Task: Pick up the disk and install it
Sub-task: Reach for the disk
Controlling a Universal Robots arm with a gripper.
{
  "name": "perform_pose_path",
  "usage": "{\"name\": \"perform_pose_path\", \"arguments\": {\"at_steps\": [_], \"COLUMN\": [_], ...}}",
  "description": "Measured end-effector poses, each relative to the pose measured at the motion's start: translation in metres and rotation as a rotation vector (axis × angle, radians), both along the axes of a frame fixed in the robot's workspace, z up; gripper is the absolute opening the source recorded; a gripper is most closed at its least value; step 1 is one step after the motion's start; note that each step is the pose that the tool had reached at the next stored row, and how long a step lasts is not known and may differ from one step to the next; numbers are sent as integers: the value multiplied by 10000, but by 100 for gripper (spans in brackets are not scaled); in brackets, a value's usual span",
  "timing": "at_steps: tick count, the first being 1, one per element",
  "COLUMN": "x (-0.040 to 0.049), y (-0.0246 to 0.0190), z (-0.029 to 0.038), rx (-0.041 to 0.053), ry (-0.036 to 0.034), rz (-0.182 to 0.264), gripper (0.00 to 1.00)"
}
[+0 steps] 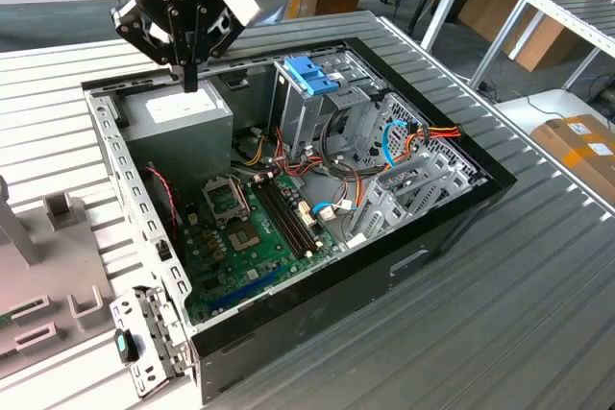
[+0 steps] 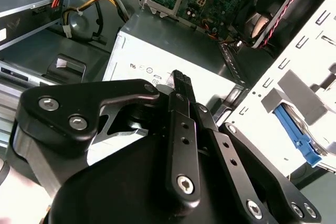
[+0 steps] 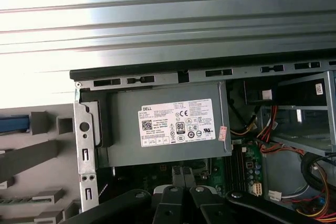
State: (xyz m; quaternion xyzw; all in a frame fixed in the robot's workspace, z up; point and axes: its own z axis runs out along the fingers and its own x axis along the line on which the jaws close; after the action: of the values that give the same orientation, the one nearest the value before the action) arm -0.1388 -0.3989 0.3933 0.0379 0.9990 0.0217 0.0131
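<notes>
Disk parked in grey fixture outside PC case, well apart from fingers. Gripper pointing straight down over power supply, fingers pressed together, holding nothing.

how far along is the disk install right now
Nothing looks done yet. The pincer is shut on nothing and hangs above the power supply inside the open case. What looks like the disk, blue-edged, sits in the grey holder outside the case wall. Left: picking it up and fitting it in.
</notes>
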Motion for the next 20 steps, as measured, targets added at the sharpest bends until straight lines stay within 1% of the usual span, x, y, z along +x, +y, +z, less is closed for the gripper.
{"name": "perform_pose_path", "arguments": {"at_steps": [20], "x": [-95], "y": [0], "z": [0], "rx": [0], "ry": [0], "rz": [-1], "gripper": [10]}}
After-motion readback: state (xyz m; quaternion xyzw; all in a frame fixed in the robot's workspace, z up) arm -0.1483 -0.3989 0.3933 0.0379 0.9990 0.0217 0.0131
